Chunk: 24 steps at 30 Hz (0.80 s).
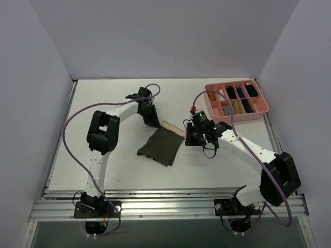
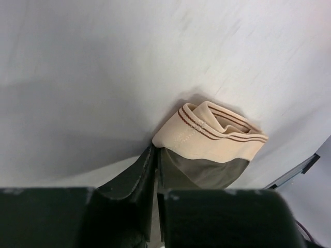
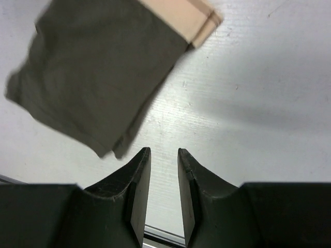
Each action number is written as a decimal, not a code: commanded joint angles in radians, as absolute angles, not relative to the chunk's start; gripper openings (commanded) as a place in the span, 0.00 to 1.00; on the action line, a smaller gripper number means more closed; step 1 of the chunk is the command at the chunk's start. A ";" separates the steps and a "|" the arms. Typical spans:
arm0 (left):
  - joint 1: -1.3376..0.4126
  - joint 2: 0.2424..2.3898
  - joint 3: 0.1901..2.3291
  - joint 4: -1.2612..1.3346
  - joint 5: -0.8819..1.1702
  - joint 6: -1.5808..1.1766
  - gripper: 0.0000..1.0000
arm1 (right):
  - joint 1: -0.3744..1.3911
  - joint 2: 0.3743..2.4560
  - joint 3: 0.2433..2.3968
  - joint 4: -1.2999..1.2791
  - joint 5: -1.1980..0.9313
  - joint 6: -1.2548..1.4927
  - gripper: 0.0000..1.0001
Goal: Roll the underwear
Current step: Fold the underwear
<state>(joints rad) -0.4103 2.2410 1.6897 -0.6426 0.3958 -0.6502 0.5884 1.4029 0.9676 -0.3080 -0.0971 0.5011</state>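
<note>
The underwear (image 1: 163, 144) lies flat at the table's middle, dark olive cloth with a beige waistband (image 1: 174, 127) at its far end. My left gripper (image 1: 155, 123) reaches down at the waistband's left corner. In the left wrist view the left gripper (image 2: 156, 150) has its jaws pressed together on the corner of the waistband (image 2: 207, 139), which curls up into a loop above the olive cloth (image 2: 207, 173). My right gripper (image 1: 192, 139) hovers just right of the garment. Seen from the right wrist, this gripper (image 3: 163, 152) stands open with only bare table between its fingers, and the underwear (image 3: 103, 72) is up and to the left.
A pink compartment tray (image 1: 238, 118) with small rolled bundles sits at the back right, close behind the right arm. White walls enclose the table on three sides. Metal rails (image 1: 165, 206) run along the near edge by the arm bases.
</note>
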 commanded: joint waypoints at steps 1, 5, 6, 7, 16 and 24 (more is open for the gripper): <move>-0.420 2.357 1.923 -0.676 0.432 -0.597 0.15 | 0.577 1.382 0.937 -0.314 -0.055 0.550 0.24; -0.443 2.390 2.129 -0.790 0.384 -0.601 0.38 | 0.548 1.426 0.942 -0.301 -0.005 0.609 0.29; -0.443 2.341 2.109 -0.804 0.352 -0.604 0.42 | 0.539 1.439 0.951 -0.296 -0.003 0.623 0.29; -0.440 2.307 2.074 -0.792 0.325 -0.606 0.44 | 0.516 1.474 0.956 -0.290 -0.003 0.636 0.31; -0.454 1.815 1.490 -0.664 0.109 -0.578 0.48 | 0.471 1.704 1.090 -0.218 0.069 0.784 0.39; -0.577 1.600 1.302 -0.637 0.035 -0.537 0.48 | 0.469 1.741 1.109 -0.161 0.110 0.864 0.41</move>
